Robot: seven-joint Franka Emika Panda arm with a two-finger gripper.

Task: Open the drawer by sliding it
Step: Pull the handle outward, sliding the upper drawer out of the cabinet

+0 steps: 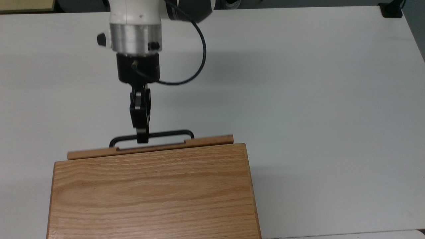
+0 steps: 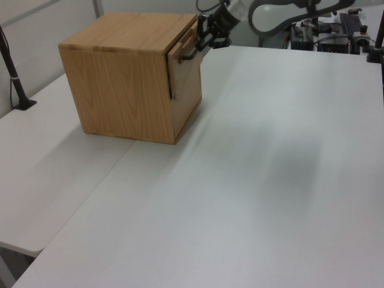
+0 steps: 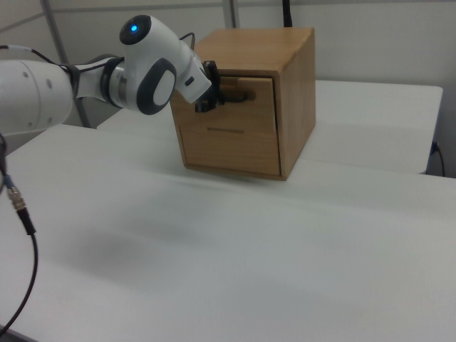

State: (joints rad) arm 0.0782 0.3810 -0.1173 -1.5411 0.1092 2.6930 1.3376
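White table — one cabinet, one drawer slightly out; fingers clamped on handle.

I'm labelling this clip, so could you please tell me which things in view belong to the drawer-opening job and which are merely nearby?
Belonging to the job:
- drawer, slid slightly out
- its black bar handle
- gripper, shut on the handle
- oak cabinet holding the drawer

Merely nearby:
- white table
- black cable on the arm
- lower drawer, closed

cabinet on table; drawer apparently protruding slightly
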